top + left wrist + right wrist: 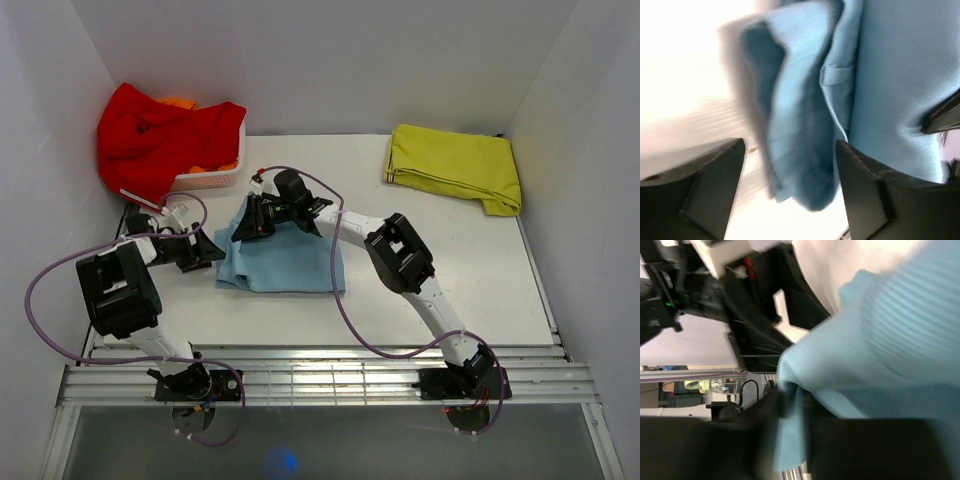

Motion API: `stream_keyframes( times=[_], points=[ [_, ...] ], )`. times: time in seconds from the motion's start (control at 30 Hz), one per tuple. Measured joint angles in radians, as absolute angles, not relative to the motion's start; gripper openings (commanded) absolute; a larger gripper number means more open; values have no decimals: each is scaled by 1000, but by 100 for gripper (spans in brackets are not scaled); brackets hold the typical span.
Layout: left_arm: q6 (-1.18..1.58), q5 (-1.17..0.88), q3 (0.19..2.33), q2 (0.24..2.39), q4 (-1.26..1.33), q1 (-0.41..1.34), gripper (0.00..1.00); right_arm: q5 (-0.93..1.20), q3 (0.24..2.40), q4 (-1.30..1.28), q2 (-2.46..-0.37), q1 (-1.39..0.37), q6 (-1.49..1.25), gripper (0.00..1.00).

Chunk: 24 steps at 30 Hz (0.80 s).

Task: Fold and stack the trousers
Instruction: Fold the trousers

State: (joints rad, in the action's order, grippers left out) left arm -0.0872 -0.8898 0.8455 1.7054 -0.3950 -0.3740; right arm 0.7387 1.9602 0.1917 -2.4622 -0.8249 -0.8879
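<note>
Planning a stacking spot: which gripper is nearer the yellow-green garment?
Right. The right gripper pinches the trousers' far corner, well left of the yellow-green garment; the left gripper is farther left, at the trousers' left edge.

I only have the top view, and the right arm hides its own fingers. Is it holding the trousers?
Observer: Yes. The right wrist view shows the right gripper shut on a fold of the trousers.
Operator: And the left one?
Observer: The left wrist view shows the left gripper open. A bunched edge of the trousers lies between its fingers, not clamped.
</note>
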Motion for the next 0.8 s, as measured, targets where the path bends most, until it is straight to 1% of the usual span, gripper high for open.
stream_keyframes(
  times=[0.03,0.13,0.17,0.2,0.27,0.3,0.33,0.4,0.47,0.5,0.6,0.63,0.67,0.7,0.73,0.8],
  points=[
    [-92,-859,848,1685,-401,-387,90,738,1960,191,-2472,-826,-897,44],
    [-115,-793,868,1658,-433,-469,91,739,1960,211,-2478,-827,-901,55],
    [-126,-780,879,1658,-447,-496,90,743,1963,223,-2478,-828,-903,60],
    [-138,-770,889,1658,-458,-523,90,746,1969,237,-2478,-828,-907,67],
    [-173,-771,910,1658,-493,-568,87,755,1980,262,-2476,-826,-904,70],
    [-194,-780,923,1657,-513,-583,87,761,1985,268,-2472,-823,-901,76],
    [-215,-795,933,1655,-531,-589,86,767,1987,268,-2461,-818,-894,78],
    [-252,-836,948,1639,-562,-588,85,781,1987,256,-2428,-805,-865,80],
    [-275,-873,952,1606,-586,-572,81,793,1985,226,-2376,-786,-813,77],
    [-285,-891,957,1588,-599,-561,79,797,1977,197,-2337,-770,-776,67],
    [-296,-943,989,1541,-609,-513,74,818,1900,121,-2175,-697,-651,47],
    [-294,-954,1005,1530,-607,-490,74,826,1876,101,-2123,-661,-611,47],
    [-288,-964,1024,1523,-598,-459,73,833,1851,85,-2077,-619,-574,52],
    [-277,-969,1042,1522,-585,-428,73,842,1837,55,-2041,-574,-523,61],
    [-262,-974,1054,1522,-564,-395,74,845,1834,21,-2022,-534,-471,62],
    [-229,-978,1067,1531,-526,-340,76,837,1863,-65,-2026,-458,-334,70]
  ],
)
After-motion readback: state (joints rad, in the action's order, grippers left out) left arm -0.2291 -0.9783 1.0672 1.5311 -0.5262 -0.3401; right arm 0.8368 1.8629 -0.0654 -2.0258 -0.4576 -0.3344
